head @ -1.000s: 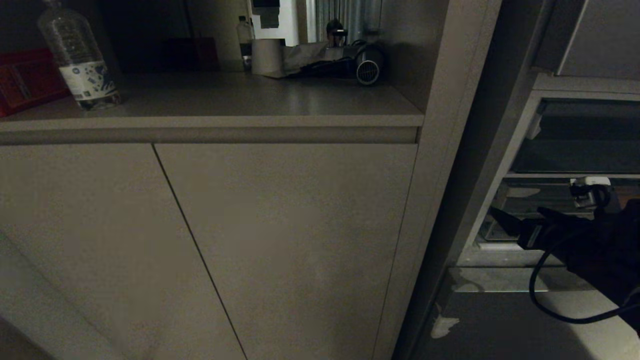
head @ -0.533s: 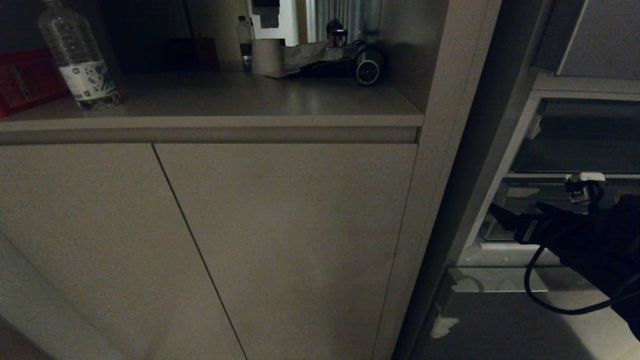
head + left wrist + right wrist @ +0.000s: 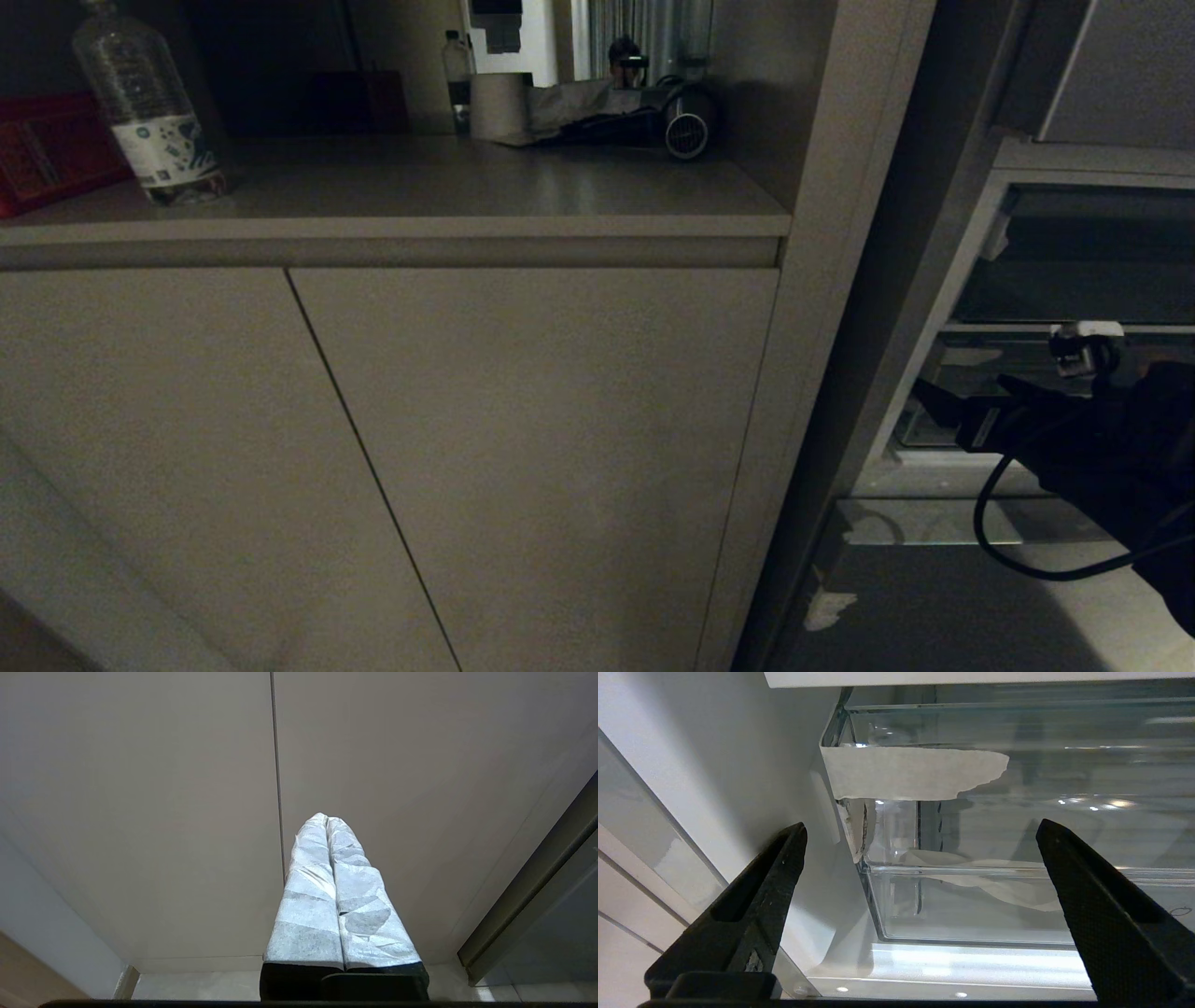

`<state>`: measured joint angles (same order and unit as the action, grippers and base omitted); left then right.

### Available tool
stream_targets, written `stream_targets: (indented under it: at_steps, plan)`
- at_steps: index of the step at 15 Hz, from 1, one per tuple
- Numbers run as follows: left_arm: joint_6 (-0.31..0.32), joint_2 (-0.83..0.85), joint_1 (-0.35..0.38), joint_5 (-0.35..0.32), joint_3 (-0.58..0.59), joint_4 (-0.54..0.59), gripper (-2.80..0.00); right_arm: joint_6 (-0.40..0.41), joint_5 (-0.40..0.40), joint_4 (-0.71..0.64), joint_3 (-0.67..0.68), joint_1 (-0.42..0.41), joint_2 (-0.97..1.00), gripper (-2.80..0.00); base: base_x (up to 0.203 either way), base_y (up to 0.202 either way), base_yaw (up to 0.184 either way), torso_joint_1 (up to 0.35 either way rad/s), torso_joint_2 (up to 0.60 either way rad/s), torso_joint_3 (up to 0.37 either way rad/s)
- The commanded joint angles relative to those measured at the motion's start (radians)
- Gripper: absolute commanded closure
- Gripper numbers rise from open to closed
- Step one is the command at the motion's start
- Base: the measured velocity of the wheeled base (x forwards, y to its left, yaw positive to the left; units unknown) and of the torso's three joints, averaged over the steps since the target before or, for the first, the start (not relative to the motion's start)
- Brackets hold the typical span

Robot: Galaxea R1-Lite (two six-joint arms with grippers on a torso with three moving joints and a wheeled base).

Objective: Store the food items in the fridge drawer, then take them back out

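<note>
At the open fridge on the robot's right, the right gripper (image 3: 920, 835) stood with its two black fingers (image 3: 756, 896) spread wide and nothing between them, pointing into the cabinet. Directly ahead of it sat the fridge drawer (image 3: 971, 896), a clear plastic bin whose near corner carried a torn strip of whitish tape (image 3: 910, 772) along its upper edge, with another scrap hanging down the corner below it. The bin rested on a pale ledge inside the fridge, and a white side wall (image 3: 738, 765) rose just beside its corner. No potato or pepper could be made out in the part of the drawer that showed.

In the head view the right arm (image 3: 1102, 448) reached in from the right edge at the level of that drawer, a black cable looping beneath it.

The left gripper (image 3: 327, 896) hung in front of plain beige cabinet doors (image 3: 140, 812), its paper-wrapped fingers pressed together and empty. On the counter (image 3: 420, 201) above those doors stood a water bottle (image 3: 149, 112) and, farther back, a paper roll (image 3: 497, 105).
</note>
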<state>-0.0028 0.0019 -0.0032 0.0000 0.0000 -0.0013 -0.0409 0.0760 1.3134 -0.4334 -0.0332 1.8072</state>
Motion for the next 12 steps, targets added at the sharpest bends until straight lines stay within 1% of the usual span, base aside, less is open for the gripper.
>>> stream_targets:
  at_steps: [1,2,7,12]
  plan:
    - [0.0,0.001,0.0,0.0,0.0,0.0,0.0,-0.001,0.001,0.006,0.002,0.003,0.0,-2.8,0.0,0.0,0.0,0.0,0.0,0.0]
    - [0.0,0.001,0.0,0.0,0.0,0.0,0.0,-0.001,0.001,0.007,0.004,0.004,0.0,0.0,0.0,0.0,0.0,0.0,0.0,0.0]
    - [0.0,0.001,0.0,0.0,0.0,0.0,0.0,0.0,0.001,0.025,0.024,0.01,-0.002,0.0,0.0,0.0,0.0,0.0,0.0,0.0]
    - [0.0,0.001,0.0,0.0,0.0,0.0,0.0,0.001,-0.002,0.06,0.051,0.038,-0.002,0.0,0.0,0.0,0.0,0.0,0.0,0.0]
